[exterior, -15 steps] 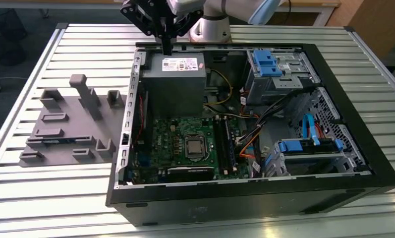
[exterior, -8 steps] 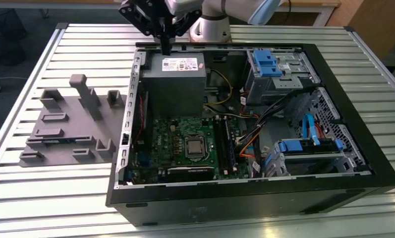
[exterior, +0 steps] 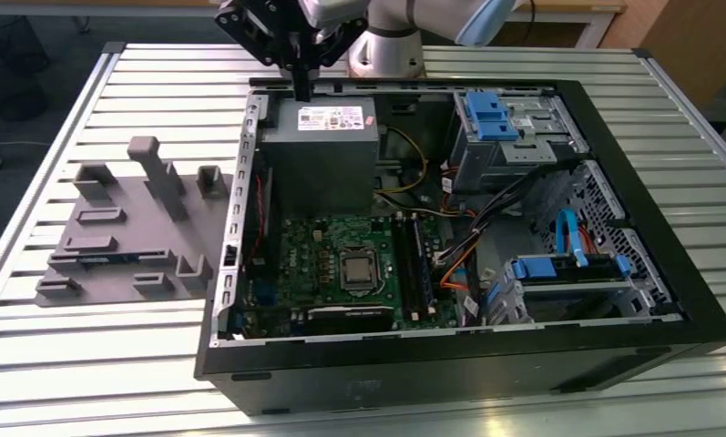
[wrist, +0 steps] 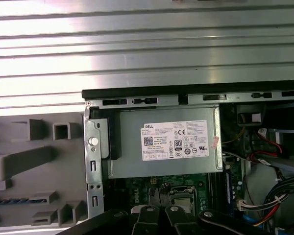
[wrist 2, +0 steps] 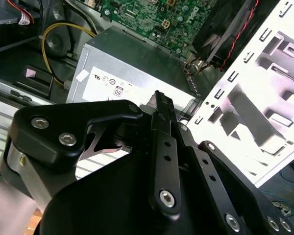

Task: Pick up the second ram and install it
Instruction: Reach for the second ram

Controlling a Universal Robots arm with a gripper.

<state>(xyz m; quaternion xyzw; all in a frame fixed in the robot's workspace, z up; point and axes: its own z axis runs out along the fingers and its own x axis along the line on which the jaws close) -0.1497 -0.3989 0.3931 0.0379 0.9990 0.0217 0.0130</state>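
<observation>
1 gripper (exterior: 301, 96), 1 open PC case (exterior: 460, 373), 1 grey fixture (exterior: 119, 238) and 1 second ram (exterior: 96, 259) are counted. Fingers (wrist 2: 161, 147) are seen pressed together, nothing pinched, over the power supply (exterior: 320, 146) at the case's 10 to 11 o'clock in the exterior view. The second ram is seated in the fixture at the case's 9 o'clock, well apart from the gripper. The ram's blue edge (wrist: 2, 200) is caught in the first wrist view. Finger detail is given in the second wrist view.

Open black computer case (exterior: 460, 369) on a silver table (exterior: 83, 364). Grey power box (exterior: 318, 155) and green board (exterior: 320, 259) inside. Grey tray (exterior: 114, 241) beside.
</observation>
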